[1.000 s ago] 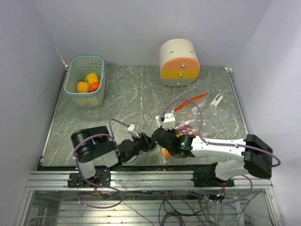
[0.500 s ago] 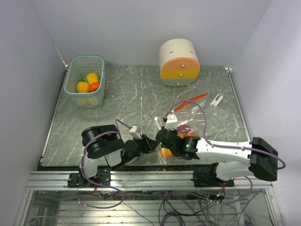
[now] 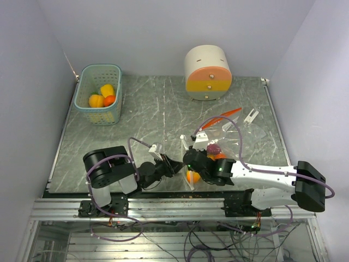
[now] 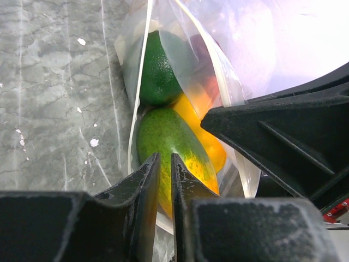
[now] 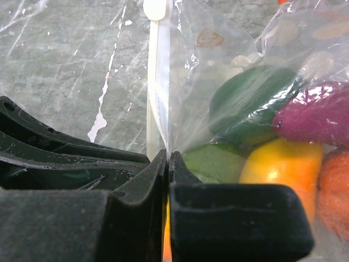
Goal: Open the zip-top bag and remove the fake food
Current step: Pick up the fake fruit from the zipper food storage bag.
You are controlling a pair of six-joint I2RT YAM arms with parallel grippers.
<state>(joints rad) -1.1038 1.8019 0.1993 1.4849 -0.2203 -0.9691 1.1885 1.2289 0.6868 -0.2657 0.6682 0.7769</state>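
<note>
The clear zip-top bag (image 3: 221, 136) lies right of centre, its mouth toward the left. Inside it is fake food: a green lime (image 4: 158, 73), a green-yellow mango (image 4: 172, 142), an orange piece (image 5: 283, 166) and a purple piece (image 5: 319, 112). My right gripper (image 5: 167, 155) is shut on the bag's white zip edge (image 5: 158, 109). My left gripper (image 4: 166, 164) sits at the bag's mouth in front of the mango. Its jaws stand a narrow slit apart with clear film at the slit, and I cannot tell whether they pinch it. The two grippers nearly meet in the top view (image 3: 182, 162).
A teal basket (image 3: 87, 112) at the back left holds yellow and orange fake food (image 3: 103, 95). A cream-and-orange round container (image 3: 207, 68) stands at the back centre. A thin orange piece (image 3: 226, 114) and a small clear piece (image 3: 251, 115) lie behind the bag.
My left gripper's jaws have narrowed to a slit at the bag's mouth. The right arm has shifted slightly right, still gripping the zip edge, and the orange food still shows near the front edge.
</note>
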